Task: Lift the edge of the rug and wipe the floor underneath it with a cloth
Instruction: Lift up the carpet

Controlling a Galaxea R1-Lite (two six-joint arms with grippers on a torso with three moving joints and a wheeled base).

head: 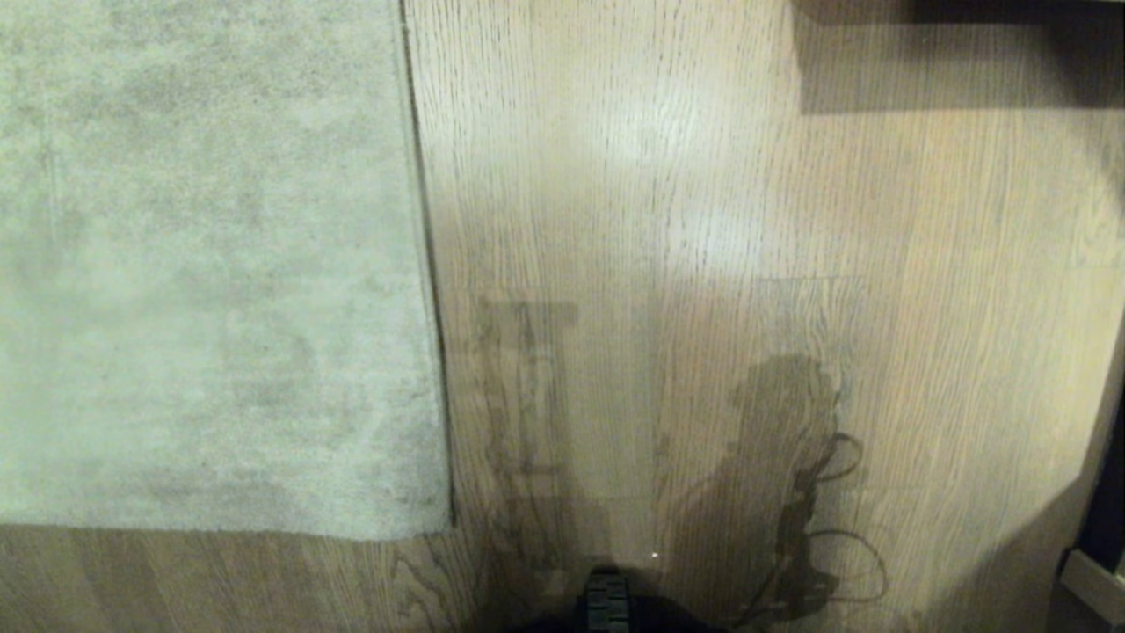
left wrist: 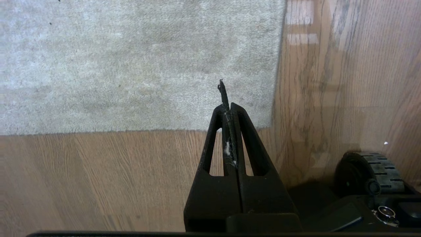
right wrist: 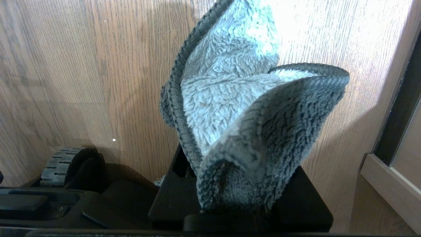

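Note:
The pale grey-beige rug (head: 202, 264) lies flat at the left, and its rug edge (head: 431, 290) runs straight down to a corner (head: 446, 526) on the wood-grain floor (head: 703, 264). Neither arm shows in the head view; only their shadows fall on the planks. My left gripper (left wrist: 229, 107) hangs shut above the rug's near border, close to the corner (left wrist: 271, 126), holding nothing. My right gripper (right wrist: 236, 164) is shut on the cloth (right wrist: 230, 98), a fluffy grey rag that fans out above the floor (right wrist: 98, 65) and hides the fingers.
A dark piece of furniture (head: 958, 53) casts shadow at the far right. A pale skirting and dark frame (head: 1094, 571) stand at the near right, also as a ledge (right wrist: 388, 184). My base's wheel (head: 606, 602) sits at the bottom centre.

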